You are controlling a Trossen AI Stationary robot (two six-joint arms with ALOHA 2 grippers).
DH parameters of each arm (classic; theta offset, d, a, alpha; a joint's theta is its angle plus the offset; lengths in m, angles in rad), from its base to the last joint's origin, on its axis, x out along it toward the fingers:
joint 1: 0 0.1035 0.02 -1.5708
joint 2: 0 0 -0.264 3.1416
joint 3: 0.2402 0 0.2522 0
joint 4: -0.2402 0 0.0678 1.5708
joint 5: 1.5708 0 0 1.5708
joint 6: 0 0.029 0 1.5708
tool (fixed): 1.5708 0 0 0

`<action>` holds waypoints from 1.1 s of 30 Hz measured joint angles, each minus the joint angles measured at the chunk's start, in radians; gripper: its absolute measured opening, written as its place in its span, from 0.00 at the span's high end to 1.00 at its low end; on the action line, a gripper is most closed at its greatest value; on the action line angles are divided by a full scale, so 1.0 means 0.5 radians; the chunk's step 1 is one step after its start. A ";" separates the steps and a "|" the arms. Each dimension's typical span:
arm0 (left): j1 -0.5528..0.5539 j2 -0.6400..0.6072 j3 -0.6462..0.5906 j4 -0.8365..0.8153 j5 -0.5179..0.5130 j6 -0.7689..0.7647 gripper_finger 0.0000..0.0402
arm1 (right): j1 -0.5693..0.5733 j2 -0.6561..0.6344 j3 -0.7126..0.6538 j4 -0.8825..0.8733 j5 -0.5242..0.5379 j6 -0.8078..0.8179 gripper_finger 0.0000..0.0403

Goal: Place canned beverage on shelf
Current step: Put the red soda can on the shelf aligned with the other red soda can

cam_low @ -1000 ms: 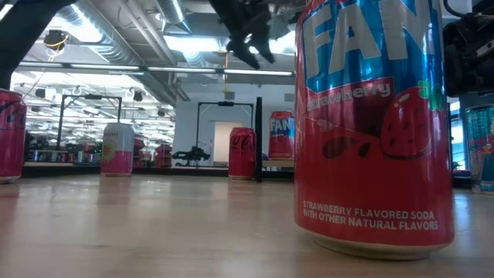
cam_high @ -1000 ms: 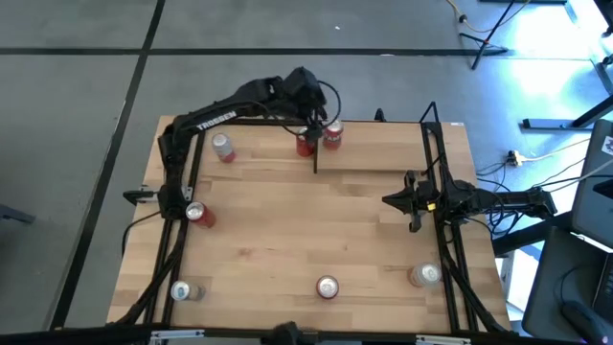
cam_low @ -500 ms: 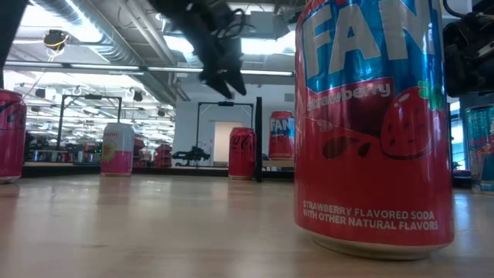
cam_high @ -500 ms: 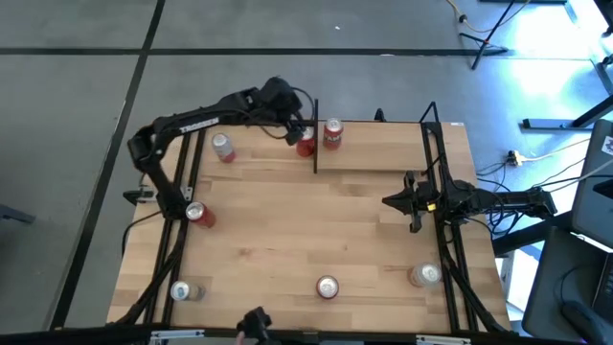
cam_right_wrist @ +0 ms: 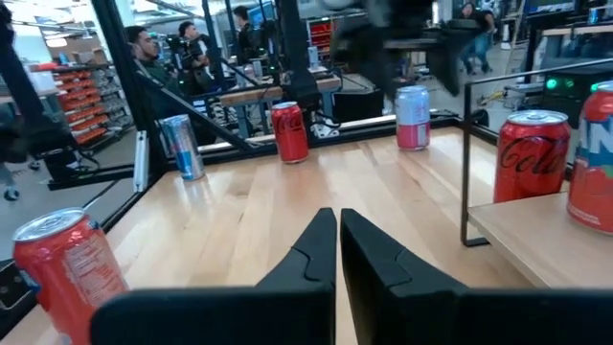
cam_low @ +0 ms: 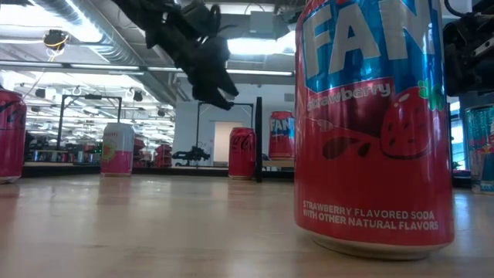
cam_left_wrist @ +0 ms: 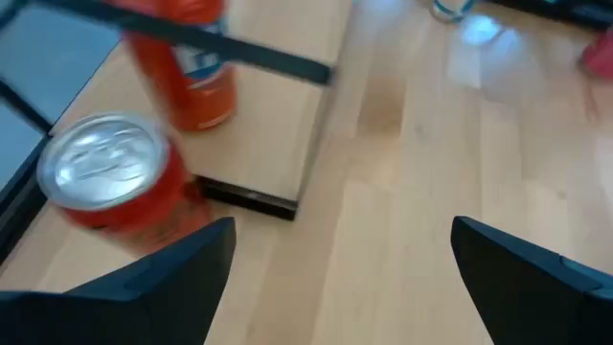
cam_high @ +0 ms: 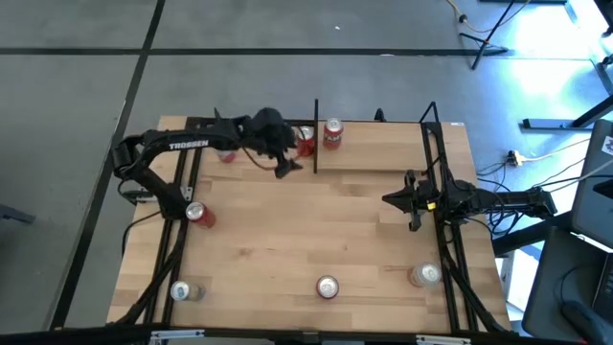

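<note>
The shelf (cam_high: 374,149), a pale board with thin black uprights, sits at the table's far edge. A Fanta can (cam_high: 332,132) stands on it. A red cola can (cam_high: 305,141) stands at the shelf's left edge; whether on the board or beside it I cannot tell. Both show in the left wrist view, the cola can (cam_left_wrist: 105,182) and the Fanta can (cam_left_wrist: 192,67). My left gripper (cam_high: 287,168) hangs open and empty above the table, just near-left of the cola can (cam_low: 242,153). My right gripper (cam_high: 387,200) is shut and empty near the shelf's near right corner.
Other cans stand around the table: a pink one (cam_high: 222,150) partly under my left arm, a red one (cam_high: 196,213) at the left, a silver one (cam_high: 182,290), a strawberry Fanta (cam_high: 328,286) and another (cam_high: 424,275) along the near edge. People stand beyond the table (cam_right_wrist: 144,48).
My left gripper has drawn back from above the cola can at the shelf's left edge, toward the table's left and near side, coming lower. The cola can and the Fanta can have stayed standing where they were. My right arm has kept still.
</note>
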 joint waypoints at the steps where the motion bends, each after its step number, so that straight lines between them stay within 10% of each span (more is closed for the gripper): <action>1: -0.047 0.000 -0.001 -0.002 -0.085 0.003 0.09 | 0.000 0.000 0.000 0.001 0.003 0.000 0.98; 10: -0.224 0.012 -0.003 0.000 -0.739 0.109 0.09 | 0.000 0.000 0.000 -0.004 -0.001 0.024 0.98; 33: 0.217 0.065 -0.003 0.109 -0.300 0.101 0.13 | 0.000 0.000 0.001 -0.030 -0.016 0.089 0.98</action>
